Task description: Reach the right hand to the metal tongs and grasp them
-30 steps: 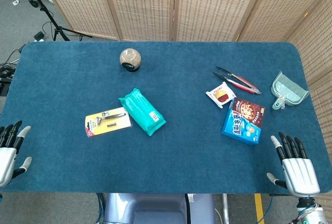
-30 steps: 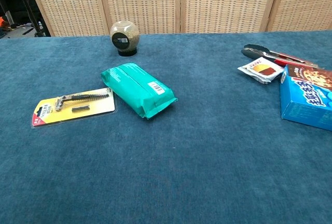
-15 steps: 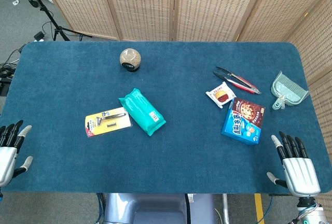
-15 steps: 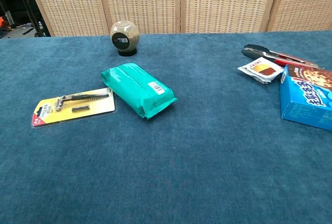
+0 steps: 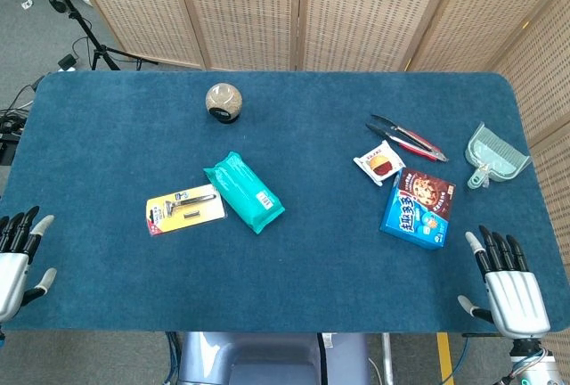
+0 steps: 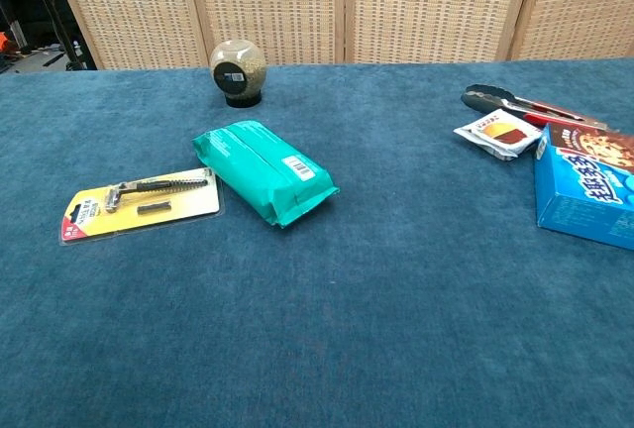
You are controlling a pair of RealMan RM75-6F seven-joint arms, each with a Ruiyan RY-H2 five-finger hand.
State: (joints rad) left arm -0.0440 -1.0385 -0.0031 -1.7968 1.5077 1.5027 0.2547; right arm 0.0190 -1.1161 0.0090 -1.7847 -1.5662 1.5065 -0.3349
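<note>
The metal tongs (image 5: 406, 137) with red-lined arms lie on the blue table at the right rear, just behind a small snack packet (image 5: 379, 163); the chest view shows the tongs (image 6: 515, 104) at its right edge. My right hand (image 5: 508, 285) hovers at the near right corner of the table, fingers spread and holding nothing, well short of the tongs. At the near left edge my left hand (image 5: 16, 256) is open and empty too. Neither hand shows in the chest view.
A blue cookie box (image 5: 418, 207) lies between my right hand and the tongs. A grey-green dustpan (image 5: 494, 155) sits at the right edge. A teal wipes pack (image 5: 243, 191), a razor card (image 5: 184, 209) and a round jar (image 5: 223, 102) occupy the left half.
</note>
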